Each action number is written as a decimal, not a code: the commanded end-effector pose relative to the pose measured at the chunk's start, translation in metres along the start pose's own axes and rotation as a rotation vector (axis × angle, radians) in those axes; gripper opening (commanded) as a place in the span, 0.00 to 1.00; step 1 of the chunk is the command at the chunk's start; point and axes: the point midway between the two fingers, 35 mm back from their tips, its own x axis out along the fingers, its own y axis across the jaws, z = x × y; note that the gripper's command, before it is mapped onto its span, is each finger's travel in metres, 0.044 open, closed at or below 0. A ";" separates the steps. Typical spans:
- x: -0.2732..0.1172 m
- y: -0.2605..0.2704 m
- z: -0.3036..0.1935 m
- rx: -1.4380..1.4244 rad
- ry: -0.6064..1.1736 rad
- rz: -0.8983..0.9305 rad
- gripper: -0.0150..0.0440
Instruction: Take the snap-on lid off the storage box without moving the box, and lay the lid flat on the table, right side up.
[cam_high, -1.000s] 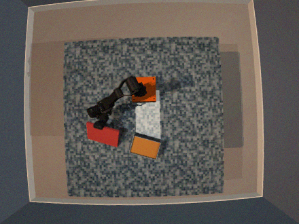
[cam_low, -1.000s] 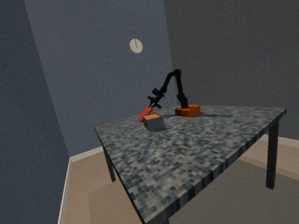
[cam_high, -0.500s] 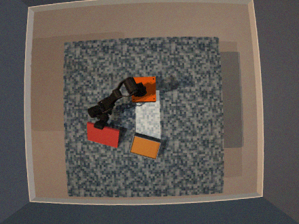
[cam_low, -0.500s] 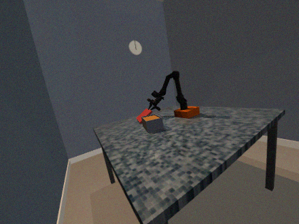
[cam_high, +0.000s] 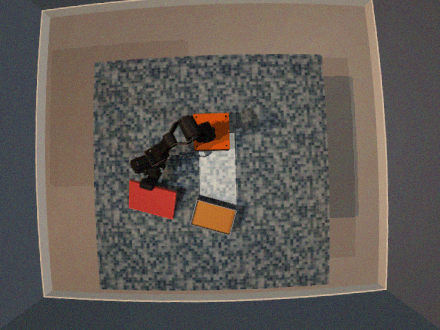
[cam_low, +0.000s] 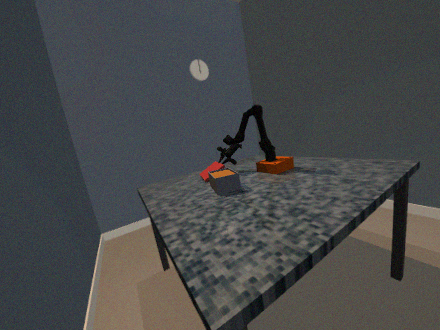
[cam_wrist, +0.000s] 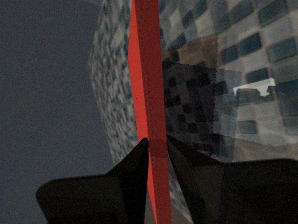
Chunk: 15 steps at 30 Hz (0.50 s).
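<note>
Counting first: one arm, one end effector (cam_high: 148, 184), one red lid (cam_high: 153, 199), one storage box (cam_high: 214, 215), one orange base block (cam_high: 212, 131) and one speckled surface (cam_high: 280, 150) carrying all of it. On the far wall in the exterior view hangs one round clock (cam_low: 199, 69).

The end effector is clamped on the lid, its two dark fingers pressing either face of the thin red panel at one edge (the wrist view shows the lid (cam_wrist: 147, 80) edge-on, running up the middle of the frame from between the fingers). From above, the lid reads as a red rectangle beside the box and clear of it, toward the arm's side. In the exterior view the lid (cam_low: 210, 170) sits tilted just behind the box (cam_low: 225, 182), its lower part hidden by the box, so whether it touches the surface (cam_low: 280, 225) cannot be told.

The box stands open, showing an orange interior with a dark rim, near the front of a paler patch of the surface that runs from the base block.

Much of the wrist view's lower part is filled by the fingers' dark bulk. The arm's links overlap the base block from above, hiding part of it. The clock face is too small to read.
</note>
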 end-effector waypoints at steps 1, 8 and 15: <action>0.005 -0.012 -0.005 0.015 0.012 -0.025 0.25; 0.009 -0.016 -0.005 0.016 0.012 -0.025 0.25; 0.012 -0.021 -0.005 0.016 0.012 -0.026 0.25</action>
